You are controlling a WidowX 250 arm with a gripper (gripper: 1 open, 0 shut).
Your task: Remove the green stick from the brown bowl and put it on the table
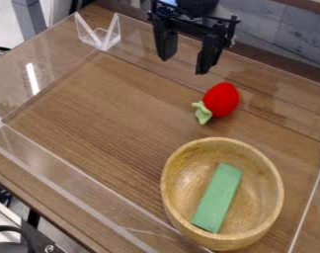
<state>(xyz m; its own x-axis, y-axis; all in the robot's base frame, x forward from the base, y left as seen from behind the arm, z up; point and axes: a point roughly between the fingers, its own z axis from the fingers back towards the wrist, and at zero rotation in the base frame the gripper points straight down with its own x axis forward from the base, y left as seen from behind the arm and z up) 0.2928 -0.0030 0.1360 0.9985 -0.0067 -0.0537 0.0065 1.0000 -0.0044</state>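
A flat green stick (218, 197) lies inside the brown wooden bowl (180, 171) at the front right of the table, slanted from lower left to upper right. My gripper (186, 52) hangs at the back centre of the scene, well above and behind the bowl. Its two dark fingers point down and stand apart, open, with nothing between them.
A red strawberry toy (221, 100) with a green leaf sits between the gripper and the bowl. Clear plastic walls (31, 94) fence the wooden table (97, 128) on the left, front and right.
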